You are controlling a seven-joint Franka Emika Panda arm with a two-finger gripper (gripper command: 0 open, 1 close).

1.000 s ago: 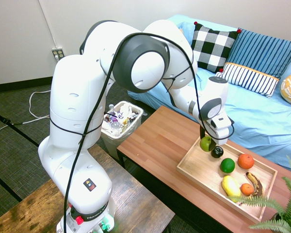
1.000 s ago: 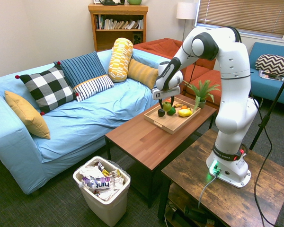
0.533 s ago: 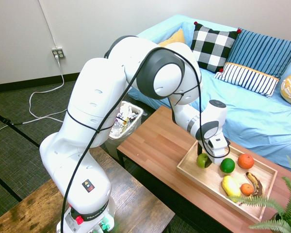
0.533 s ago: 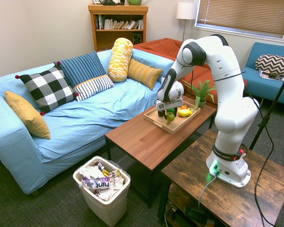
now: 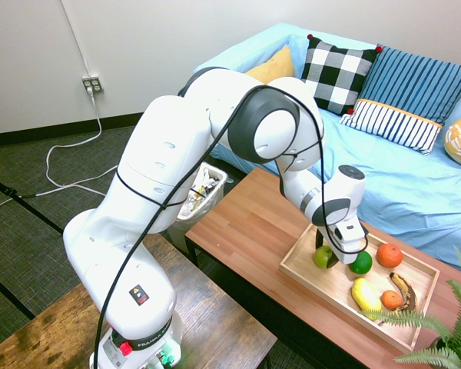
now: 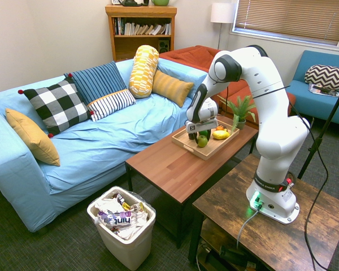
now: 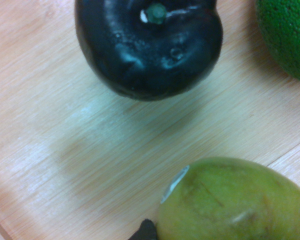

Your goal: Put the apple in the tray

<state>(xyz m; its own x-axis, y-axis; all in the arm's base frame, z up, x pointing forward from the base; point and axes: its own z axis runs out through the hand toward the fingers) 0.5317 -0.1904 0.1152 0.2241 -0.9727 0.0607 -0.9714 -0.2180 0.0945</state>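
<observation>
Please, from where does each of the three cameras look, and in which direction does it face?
First exterior view: high beside the arm's base, facing the sofa; whole arm fills it.
Second exterior view: across the room, facing the bookshelf and sofa; whole arm at the right.
Wrist view: on the wrist, looking straight down into the tray; only a dark gripper fingertip shows of the arm itself.
All share the apple and tray.

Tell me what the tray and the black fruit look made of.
The tray: pale wood, possibly bamboo, with a matte to satin finish; fine straight grain lines run across its floor in the wrist view. The black fruit: glossy skin with sharp highlights, small dimples and a green stem stub; real fruit or a plastic replica, the look leaves it open.
</observation>
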